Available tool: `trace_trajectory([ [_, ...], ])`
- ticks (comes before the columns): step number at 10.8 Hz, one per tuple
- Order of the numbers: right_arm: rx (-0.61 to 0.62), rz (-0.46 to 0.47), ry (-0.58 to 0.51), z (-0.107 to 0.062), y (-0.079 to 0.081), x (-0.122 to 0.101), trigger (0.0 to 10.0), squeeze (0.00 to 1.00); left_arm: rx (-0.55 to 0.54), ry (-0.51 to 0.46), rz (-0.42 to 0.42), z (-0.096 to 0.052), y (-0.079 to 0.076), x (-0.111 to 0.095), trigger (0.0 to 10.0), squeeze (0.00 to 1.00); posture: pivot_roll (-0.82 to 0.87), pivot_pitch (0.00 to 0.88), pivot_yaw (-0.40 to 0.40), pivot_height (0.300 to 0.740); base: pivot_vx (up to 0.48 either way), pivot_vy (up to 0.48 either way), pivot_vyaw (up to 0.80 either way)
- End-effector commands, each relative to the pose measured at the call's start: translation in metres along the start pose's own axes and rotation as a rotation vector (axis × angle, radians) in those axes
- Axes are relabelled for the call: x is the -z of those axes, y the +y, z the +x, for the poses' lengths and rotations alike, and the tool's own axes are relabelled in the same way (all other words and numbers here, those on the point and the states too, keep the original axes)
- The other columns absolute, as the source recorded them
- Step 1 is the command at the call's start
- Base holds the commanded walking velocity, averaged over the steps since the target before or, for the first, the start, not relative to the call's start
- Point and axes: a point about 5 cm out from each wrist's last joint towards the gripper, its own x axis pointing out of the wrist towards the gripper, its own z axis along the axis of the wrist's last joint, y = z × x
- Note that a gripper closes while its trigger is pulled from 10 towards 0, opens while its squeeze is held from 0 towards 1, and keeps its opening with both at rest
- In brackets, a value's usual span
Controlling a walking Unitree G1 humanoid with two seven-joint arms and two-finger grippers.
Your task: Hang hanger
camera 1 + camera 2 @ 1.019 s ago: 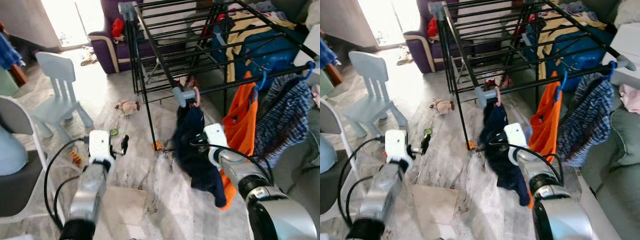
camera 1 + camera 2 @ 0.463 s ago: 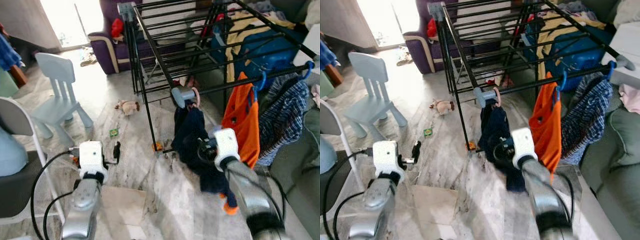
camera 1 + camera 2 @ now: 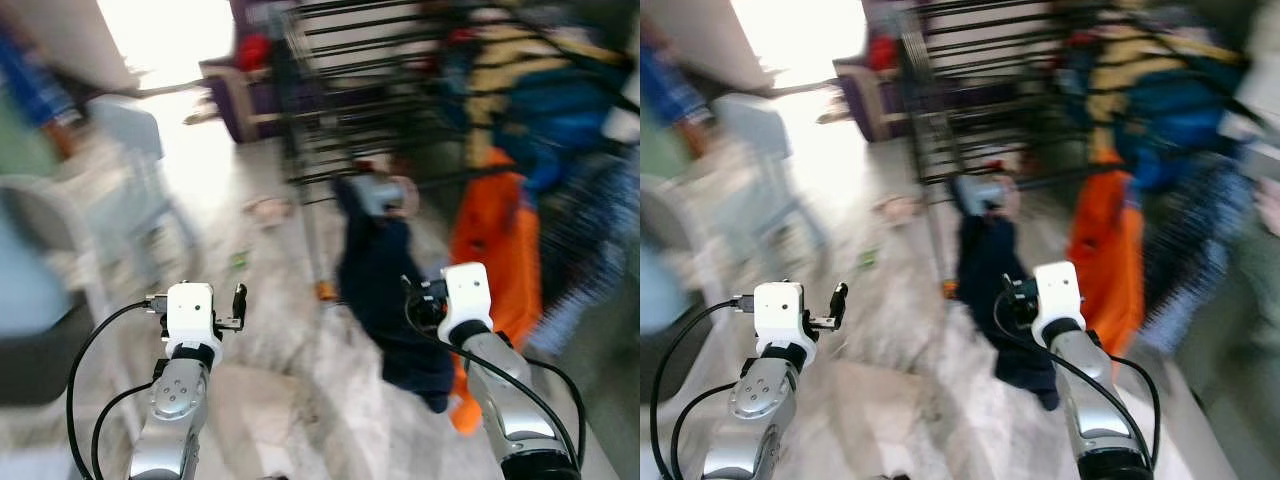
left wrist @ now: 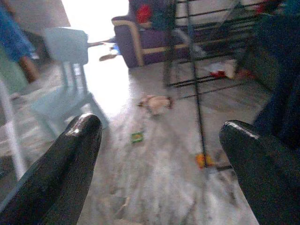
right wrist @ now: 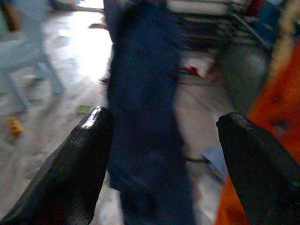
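**Desk:** What does the frame show, left to right?

**Photographer:** A pale child's chair (image 4: 70, 61) at far left, badly blurred. Then the left gripper (image 4: 159, 154), raised over the marble floor (image 3: 330, 400), its two black fingers spread wide with nothing between them. At centre, a navy garment (image 3: 385, 290) hangs from the near rail of a black drying rack (image 3: 350, 60) — the hanger itself is too smeared to make out, though the cloth drapes from the rail. The right gripper (image 5: 164, 164) points at that garment, fingers wide apart, closed on nothing. Beyond it hangs an orange garment (image 3: 495, 240).

**Desk:** So is the job done?

**Photographer:** It looks that way. The navy piece seems to hang on the rail unaided, neither gripper touching it — what remains, at most, is backing clear.
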Motion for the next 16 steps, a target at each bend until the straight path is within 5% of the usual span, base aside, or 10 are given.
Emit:
trace_trajectory([
  [1, -0.017, 0.013, -0.006, 0.000, 0.005, -0.003, 10.0, 0.00, -0.019, -0.009, 0.012, 0.001, 0.004, -0.004, 10.0, 0.00, -0.12, 0.000, 0.108, 0.740, 0.000, -0.244, 0.80],
  [13, -0.086, 0.015, 0.016, 0.004, 0.014, -0.009, 10.0, 0.00, -0.049, -0.008, -0.009, 0.006, 0.002, -0.006, 10.0, 0.00, -0.12, 0.000, 0.100, 0.740, -0.103, -0.127, 0.05],
  [16, -0.103, 0.026, 0.017, 0.003, 0.016, -0.008, 10.0, 0.00, -0.068, 0.002, -0.002, 0.006, 0.002, -0.005, 10.0, 0.00, -0.12, 0.000, 0.103, 0.740, -0.341, 0.000, 0.80],
])
